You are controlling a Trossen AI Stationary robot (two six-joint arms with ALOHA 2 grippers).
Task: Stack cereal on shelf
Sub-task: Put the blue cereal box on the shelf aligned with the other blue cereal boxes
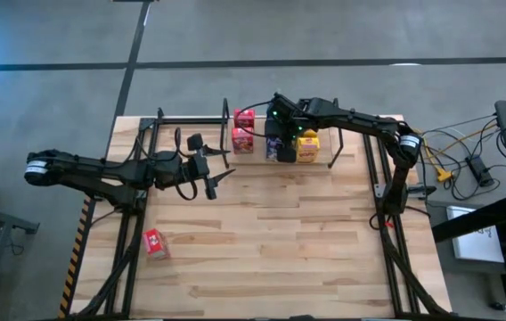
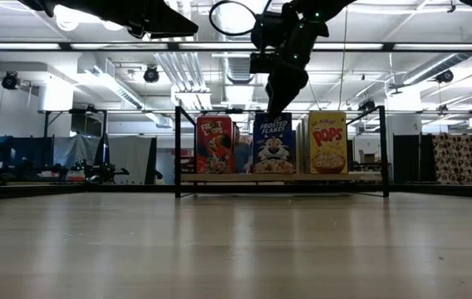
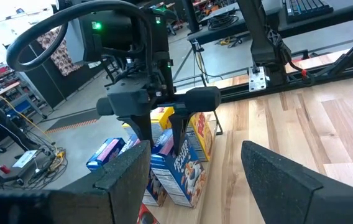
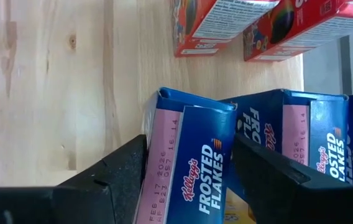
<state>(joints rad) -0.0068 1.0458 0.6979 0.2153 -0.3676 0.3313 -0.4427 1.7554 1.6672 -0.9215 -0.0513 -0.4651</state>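
We see the right hand [image 1: 281, 143] poised over the shelf [image 2: 282, 177] at the far edge of the desk [image 1: 271, 241], its fingers [image 4: 117, 180] spread on either side of the top of a blue cereal box [image 4: 192, 162]. We cannot tell whether the pads are touching the cardboard or standing just clear of it. That box stands upright in the middle of the shelf, with a red box [image 2: 213, 144] beside it at one end and a yellow box [image 2: 327, 142] at the other; more blue and red boxes stand behind them on the shelf. One more red box [image 1: 154, 242] lies alone on the desk, well apart from the shelf, near the front left corner. The left hand [image 1: 210, 166] hovers above the desk in front of the shelf's left end, its fingers spread and holding nothing.
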